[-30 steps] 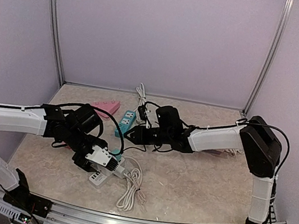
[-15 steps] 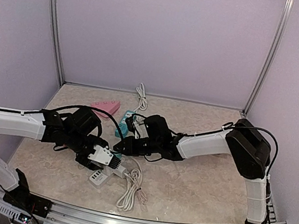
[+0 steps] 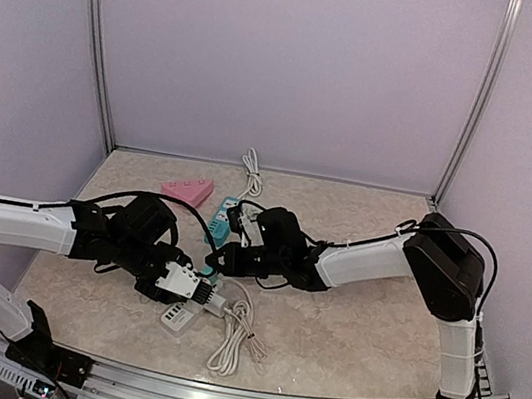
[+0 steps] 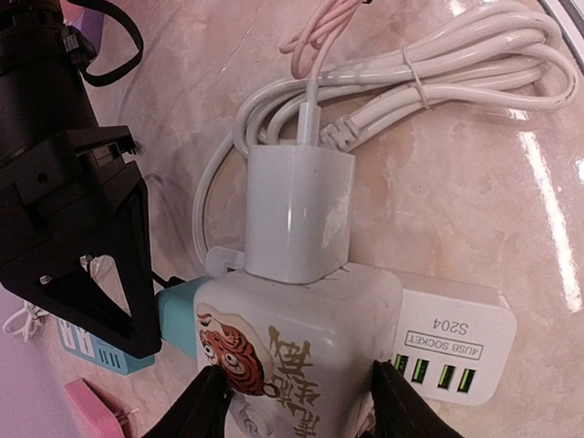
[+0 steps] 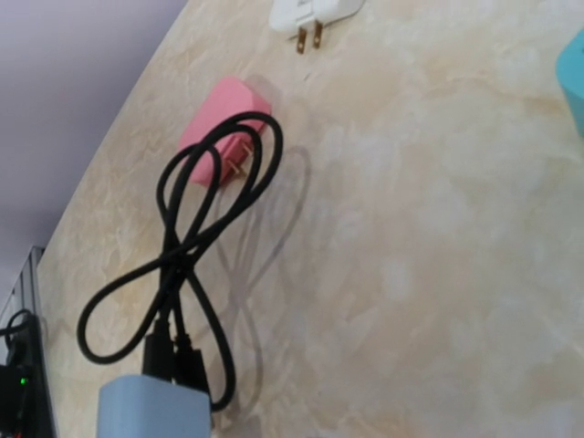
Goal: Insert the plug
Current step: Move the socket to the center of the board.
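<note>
In the left wrist view, my left gripper (image 4: 301, 401) has a black finger pressed on each side of a white socket cube (image 4: 292, 338) with a tiger sticker. A white plug (image 4: 297, 214) sits in the cube's far end, its cable running to a coiled white cord (image 4: 438, 64). From above, the cube (image 3: 182, 282) and plug (image 3: 212, 302) lie left of centre. My right gripper (image 3: 221, 259) hangs just beyond them, and its black fingers (image 4: 119, 274) reach down behind the cube. The right wrist view does not show its own fingers.
A white USB strip (image 4: 452, 342) lies under the cube, with a teal strip (image 3: 225, 215) behind it. A pink adapter (image 5: 219, 119), a looped black cable (image 5: 196, 228), a white two-pin plug (image 5: 310, 14) and a pale blue block (image 5: 155, 411) show in the right wrist view. The white cord coil (image 3: 235, 342) lies near the front.
My right gripper has swung left and down towards the cube and its jaws have closed. The left jaws have narrowed onto the cube.
</note>
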Action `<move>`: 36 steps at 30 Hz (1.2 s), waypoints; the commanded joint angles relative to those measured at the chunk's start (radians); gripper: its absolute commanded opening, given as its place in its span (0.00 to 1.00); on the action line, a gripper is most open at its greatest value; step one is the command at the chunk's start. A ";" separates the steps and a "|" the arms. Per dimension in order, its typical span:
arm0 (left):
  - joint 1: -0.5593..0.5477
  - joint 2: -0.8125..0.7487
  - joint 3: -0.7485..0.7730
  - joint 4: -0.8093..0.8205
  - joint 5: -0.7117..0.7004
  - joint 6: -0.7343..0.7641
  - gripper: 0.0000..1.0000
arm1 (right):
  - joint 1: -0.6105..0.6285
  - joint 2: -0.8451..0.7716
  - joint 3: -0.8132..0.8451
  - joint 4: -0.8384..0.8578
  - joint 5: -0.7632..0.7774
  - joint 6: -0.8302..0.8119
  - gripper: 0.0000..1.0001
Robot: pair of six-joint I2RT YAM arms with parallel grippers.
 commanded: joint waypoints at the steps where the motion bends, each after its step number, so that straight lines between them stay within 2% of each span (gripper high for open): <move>1: 0.003 0.046 -0.039 0.069 -0.051 -0.004 0.51 | 0.083 -0.019 -0.059 -0.044 -0.075 0.039 0.04; 3: 0.004 0.046 -0.038 0.064 -0.051 -0.003 0.52 | 0.083 -0.029 -0.064 -0.046 -0.073 0.031 0.07; 6: -0.009 0.038 -0.025 0.017 -0.045 0.000 0.59 | 0.081 -0.058 -0.050 -0.088 -0.049 -0.011 0.10; 12: -0.040 0.005 0.037 -0.110 -0.016 -0.017 0.71 | 0.070 -0.145 0.007 -0.246 0.057 -0.143 0.30; 19: -0.049 -0.062 0.078 -0.191 -0.019 -0.047 0.78 | 0.043 -0.276 0.025 -0.366 0.201 -0.234 0.41; 26: -0.025 -0.179 0.060 -0.225 -0.016 -0.121 0.85 | 0.041 -0.384 0.012 -0.511 0.348 -0.250 0.47; 31: 0.061 -0.278 0.012 -0.178 0.002 -0.276 0.92 | 0.041 -0.463 -0.019 -0.604 0.461 -0.227 0.50; 36: 0.255 -0.401 -0.049 -0.059 0.032 -0.503 0.97 | 0.040 -0.516 -0.045 -0.700 0.534 -0.208 0.53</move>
